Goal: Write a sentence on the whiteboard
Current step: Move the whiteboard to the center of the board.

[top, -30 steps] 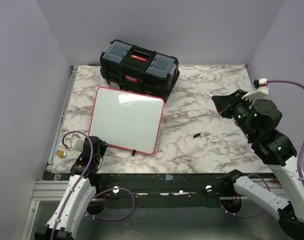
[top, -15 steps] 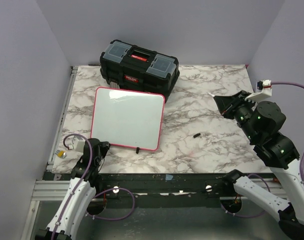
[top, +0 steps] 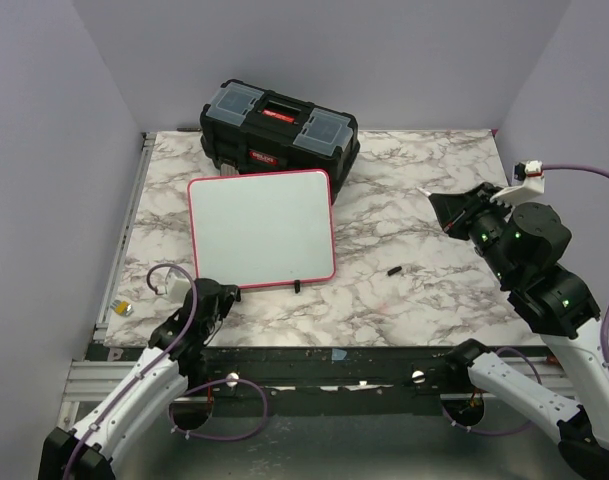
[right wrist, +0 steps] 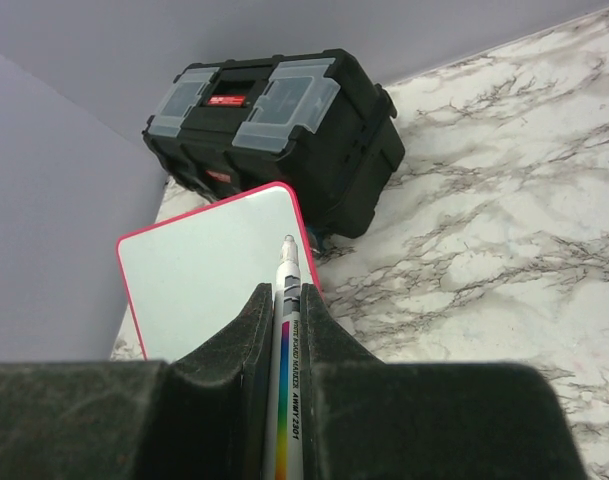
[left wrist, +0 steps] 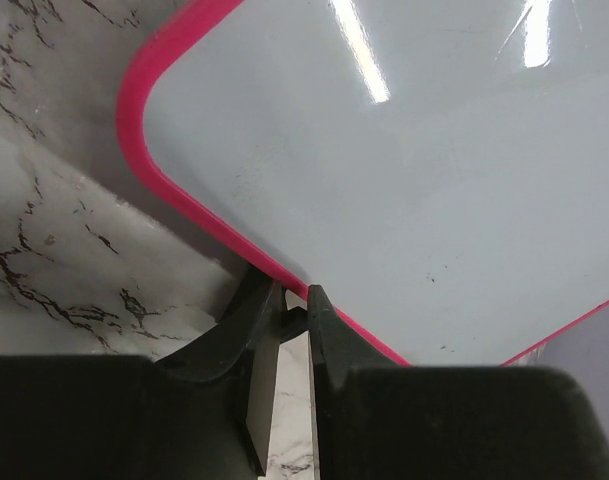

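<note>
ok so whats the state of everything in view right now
left claw: shut, pinching the near rim of the board by its left corner
right claw: shut on the marker
board: blank, no writing
marker: tip sticking out past the claw, in the air, away from the board
toolbox: lid shut, behind the board
black piece: lying loose on the table, right of the board

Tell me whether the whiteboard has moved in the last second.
Yes. The whiteboard has turned counterclockwise in the top view, its far right corner swinging up toward the black toolbox.
</note>
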